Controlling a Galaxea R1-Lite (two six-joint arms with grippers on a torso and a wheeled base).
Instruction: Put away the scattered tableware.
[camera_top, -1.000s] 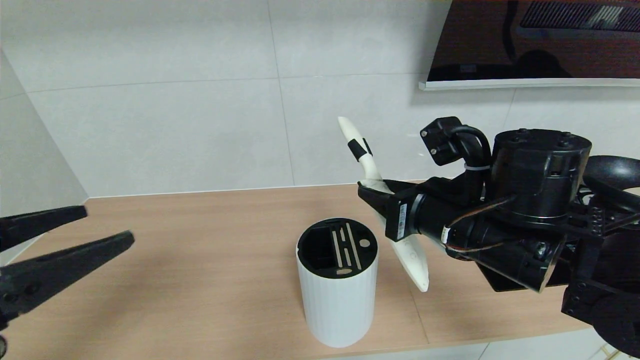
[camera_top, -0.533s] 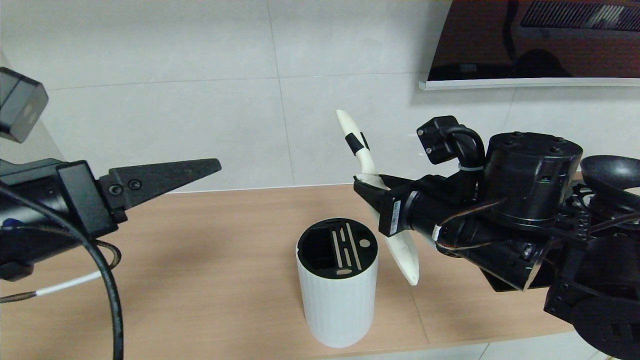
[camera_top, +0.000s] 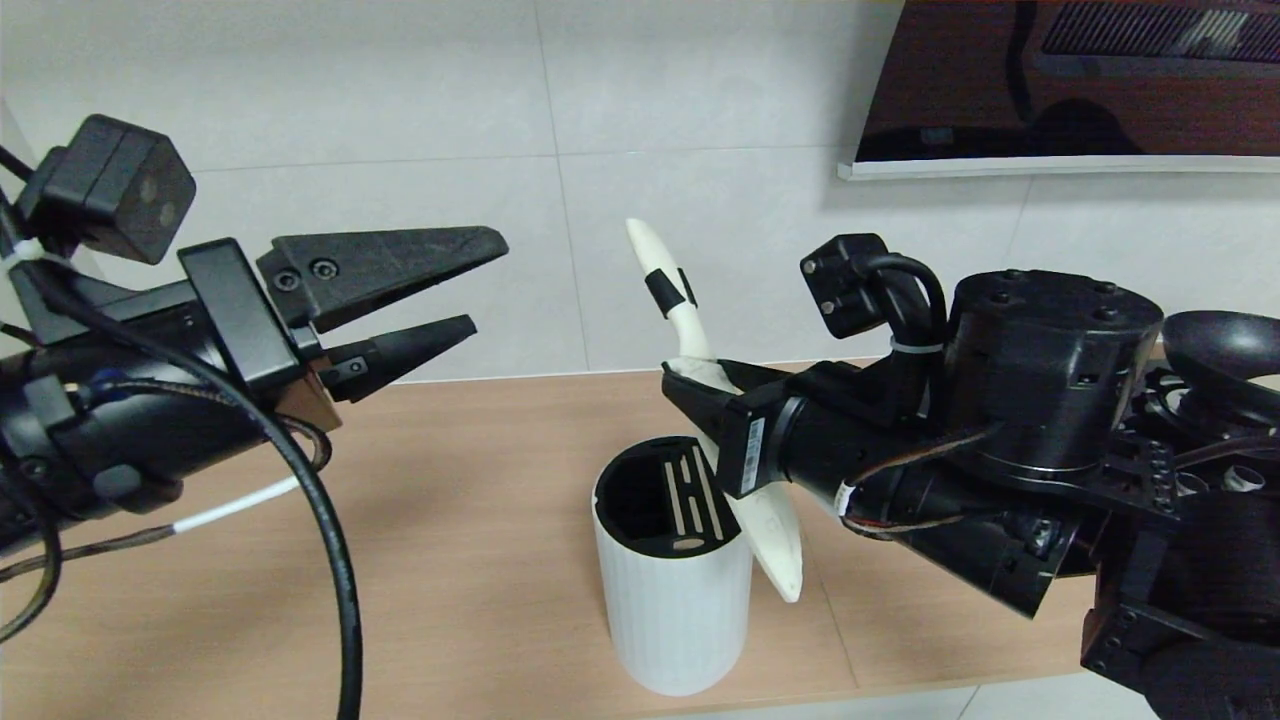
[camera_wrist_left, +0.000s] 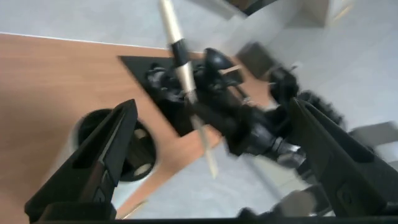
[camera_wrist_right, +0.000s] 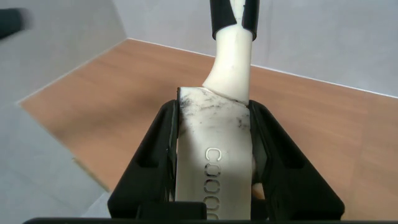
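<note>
I count one piece of tableware here, one holder and my two grippers. My right gripper (camera_top: 700, 390) is clamped on the utensil (camera_top: 770, 520), with both black fingers pressed against its flat, scuffed mid-section. It is a cream-white plastic piece, long and slim. A narrow rounded handle points up and to the far left, wrapped by a single black band (camera_top: 668, 290), and the piece widens into a smooth paddle-like blade that tapers to a blunt tip pointing down and to the near right. I hold it tilted in the air just right of the holder (camera_top: 672, 610), and from the head view the blade crosses the holder's right rim, with the tip hanging lower than the rim on the outside. I cannot tell whether the blade touches the rim. The holder is one upright white cylinder with fine vertical ribbing and stands near the front edge of the counter (camera_top: 450, 570). Its black top insert (camera_top: 640, 500) has one large opening on the left, a few narrow straight slots and a small oval hole. My left gripper (camera_top: 485, 283) hovers well to the left above the counter, its two pointed matte black fingers spread apart and holding nothing. The counter is pale wood grain, and the wall (camera_top: 400, 90) behind it is large glossy white tiles.
</note>
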